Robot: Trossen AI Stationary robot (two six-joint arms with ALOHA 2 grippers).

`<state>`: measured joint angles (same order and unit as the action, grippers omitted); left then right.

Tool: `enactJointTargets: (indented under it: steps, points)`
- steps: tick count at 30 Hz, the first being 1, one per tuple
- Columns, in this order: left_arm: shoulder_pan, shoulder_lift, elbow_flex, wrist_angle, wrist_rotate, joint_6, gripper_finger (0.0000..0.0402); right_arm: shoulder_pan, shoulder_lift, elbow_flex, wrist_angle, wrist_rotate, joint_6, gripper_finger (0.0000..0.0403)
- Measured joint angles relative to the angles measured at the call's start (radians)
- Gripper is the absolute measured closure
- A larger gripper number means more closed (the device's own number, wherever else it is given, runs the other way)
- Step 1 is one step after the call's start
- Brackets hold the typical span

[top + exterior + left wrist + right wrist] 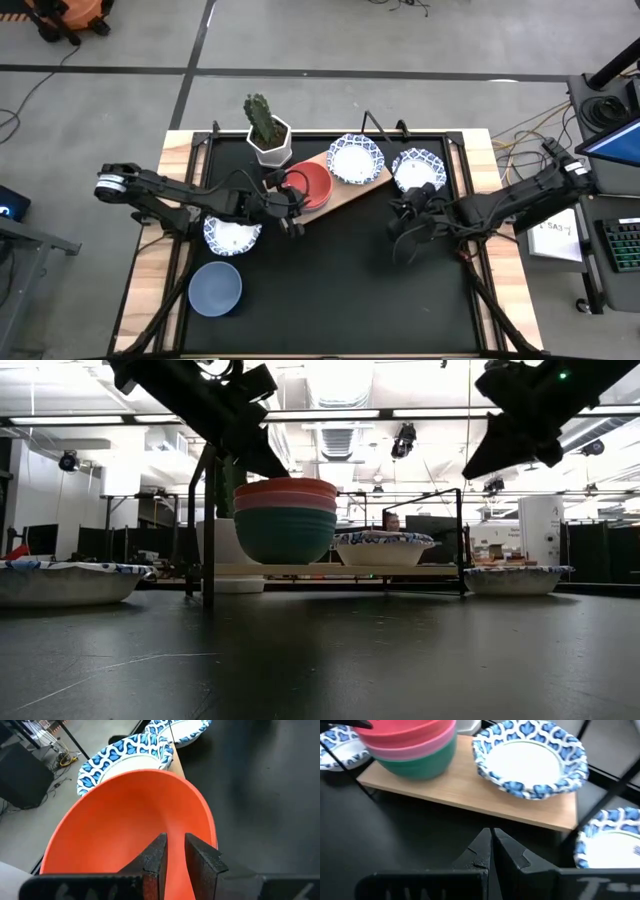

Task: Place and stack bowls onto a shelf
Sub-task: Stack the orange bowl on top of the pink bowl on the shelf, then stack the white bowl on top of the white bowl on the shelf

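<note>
A red bowl (310,184) tops a stack on a pink and a green bowl (285,535). The stack stands on the left end of the light-brown shelf (347,192). One blue-patterned white bowl (530,762) sits on the shelf beside it. My left gripper (175,847) is at the red bowl's near-left rim, its fingers parted. My right gripper (491,834) is shut and hovers above the black table in front of the shelf, touching nothing. Another patterned bowl (417,168) rests on the table right of the shelf. My left gripper's fingers stand apart at the red bowl, with no wall pinched between them. The fingers slant down from the table's left and near side. The bowl sits level on the pink bowl below it.
A patterned bowl (232,236) lies on the table under my left arm, and a plain blue bowl (215,287) sits near the front left. The white cactus pot (270,140) stands behind the shelf's left end. Black frame posts (208,525) rise around the shelf.
</note>
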<state>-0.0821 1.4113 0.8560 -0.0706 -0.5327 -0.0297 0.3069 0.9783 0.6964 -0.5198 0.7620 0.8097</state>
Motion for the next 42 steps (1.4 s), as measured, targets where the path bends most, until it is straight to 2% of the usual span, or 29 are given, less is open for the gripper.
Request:
enactJointTargets:
  steps: [6, 15, 20, 23, 28, 35, 38, 42]
  points:
    - [-0.001, -0.01, 0.0, 0.002, 0.0, 0.023, 0.0353, 0.0, 0.024, 0.0, 0.059, -0.001, -0.047, 0.0394]
    - [-0.001, -0.091, 0.053, -0.05, 0.004, 0.169, 0.0353, -0.035, -0.049, 0.0, 0.036, -0.023, -0.061, 0.0394]
    - [-0.002, -0.186, 0.077, -0.121, 0.112, 0.204, 0.0353, -0.107, -0.094, 0.002, 0.03, -0.138, -0.062, 0.0394]
    - [-0.005, -0.257, 0.072, -0.134, 0.223, 0.193, 0.0355, -0.124, -0.09, 0.025, 0.032, -0.175, -0.062, 0.0394]
    - [-0.019, -0.354, 0.066, -0.204, 0.341, 0.093, 0.0359, -0.094, -0.023, 0.078, 0.042, -0.199, -0.041, 0.0394]
    - [-0.042, -0.385, 0.065, -0.305, 0.342, 0.016, 0.0359, -0.017, 0.143, 0.214, 0.035, -0.256, -0.035, 0.0394]
    - [-0.042, -0.378, 0.065, -0.315, 0.342, 0.018, 0.0359, -0.017, 0.216, 0.31, -0.049, -0.35, -0.026, 0.0394]
    - [-0.042, -0.378, 0.064, -0.344, 0.342, 0.04, 0.0359, -0.033, 0.314, 0.452, -0.309, -0.434, 0.003, 0.0394]
